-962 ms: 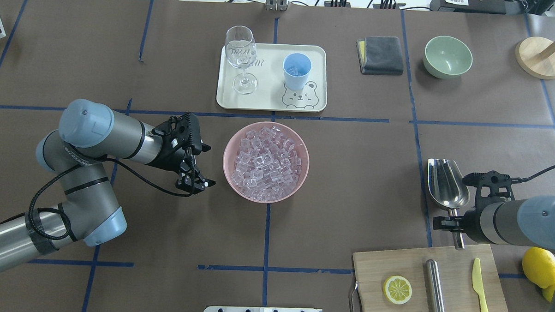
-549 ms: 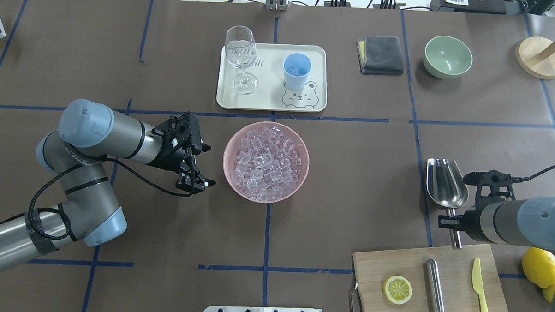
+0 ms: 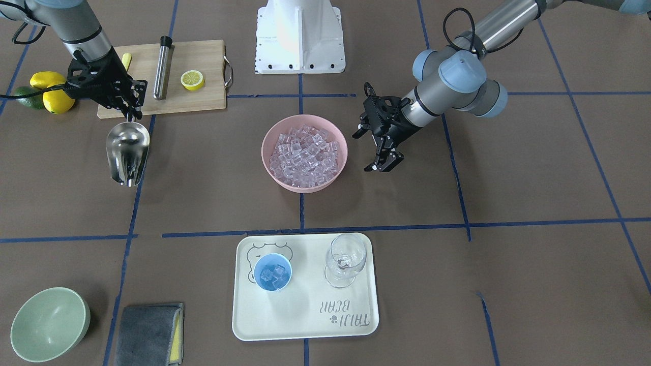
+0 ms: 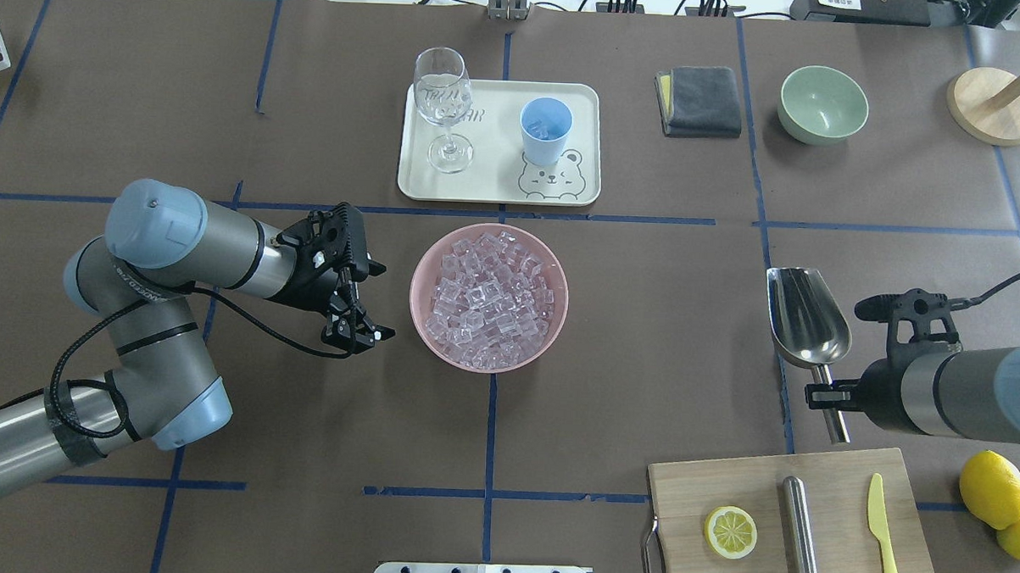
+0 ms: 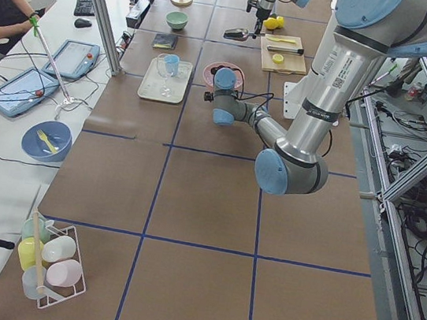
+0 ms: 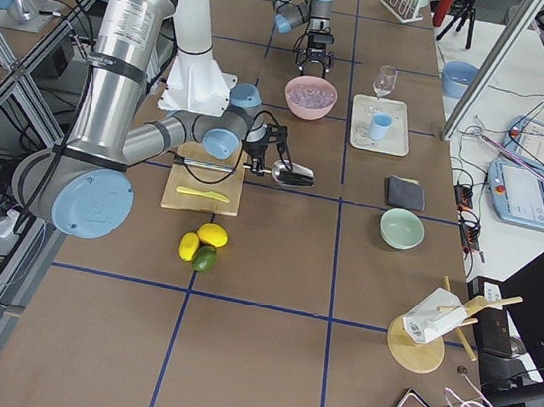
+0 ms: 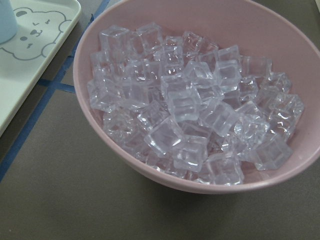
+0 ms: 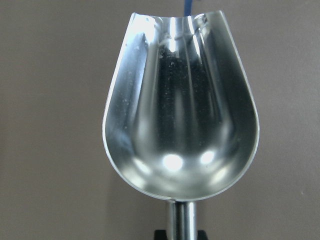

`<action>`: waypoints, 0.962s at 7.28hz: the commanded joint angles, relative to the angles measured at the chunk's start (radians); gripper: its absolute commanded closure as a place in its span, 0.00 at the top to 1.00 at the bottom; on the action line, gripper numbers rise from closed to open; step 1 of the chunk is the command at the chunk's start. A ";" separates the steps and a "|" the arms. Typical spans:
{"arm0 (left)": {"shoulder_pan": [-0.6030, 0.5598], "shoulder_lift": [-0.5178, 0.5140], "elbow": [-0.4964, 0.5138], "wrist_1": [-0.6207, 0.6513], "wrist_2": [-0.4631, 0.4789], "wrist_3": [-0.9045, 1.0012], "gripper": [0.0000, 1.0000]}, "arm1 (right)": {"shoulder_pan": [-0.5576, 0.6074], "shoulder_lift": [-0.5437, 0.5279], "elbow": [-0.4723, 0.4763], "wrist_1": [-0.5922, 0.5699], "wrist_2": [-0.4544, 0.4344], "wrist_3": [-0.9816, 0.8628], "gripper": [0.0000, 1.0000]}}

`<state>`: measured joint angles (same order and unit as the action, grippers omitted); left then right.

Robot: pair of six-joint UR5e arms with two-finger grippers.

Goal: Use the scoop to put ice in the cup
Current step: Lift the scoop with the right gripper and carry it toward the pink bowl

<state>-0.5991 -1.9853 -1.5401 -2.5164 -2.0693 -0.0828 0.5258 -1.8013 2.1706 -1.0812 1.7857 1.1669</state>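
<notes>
The scoop point(image 4: 807, 318) in the right gripper point(image 4: 823, 393) is now a little nearer to the pink bowl point(image 4: 417, 287) and farther from the cutting board point(image 4: 832, 535).

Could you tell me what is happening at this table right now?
The right gripper holds the scoop by its handle, trough empty, well off to one side of the pink bowl of ice. The left gripper hangs open beside that bowl. The cup on the tray already holds some ice.

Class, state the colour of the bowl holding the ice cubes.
The bowl is pink, clearest in the left wrist view.
</notes>
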 commanded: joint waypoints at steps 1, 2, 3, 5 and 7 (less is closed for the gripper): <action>-0.001 0.000 0.000 -0.002 0.000 0.000 1.00 | 0.098 0.029 0.064 -0.012 0.154 -0.121 0.00; -0.001 0.000 0.000 -0.004 0.000 0.000 1.00 | 0.109 0.069 0.064 -0.019 0.159 -0.260 0.00; 0.001 0.000 0.000 -0.002 0.003 0.000 1.00 | 0.106 0.162 0.066 -0.117 0.158 -0.351 0.00; 0.004 -0.001 0.002 -0.004 0.020 0.002 1.00 | 0.094 0.557 0.068 -0.646 0.161 -0.537 0.00; 0.005 -0.001 0.003 -0.004 0.020 0.002 1.00 | 0.048 0.780 0.054 -0.958 0.100 -0.645 0.00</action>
<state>-0.5946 -1.9864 -1.5378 -2.5202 -2.0502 -0.0815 0.5982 -1.1552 2.2327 -1.8609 1.9166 0.5801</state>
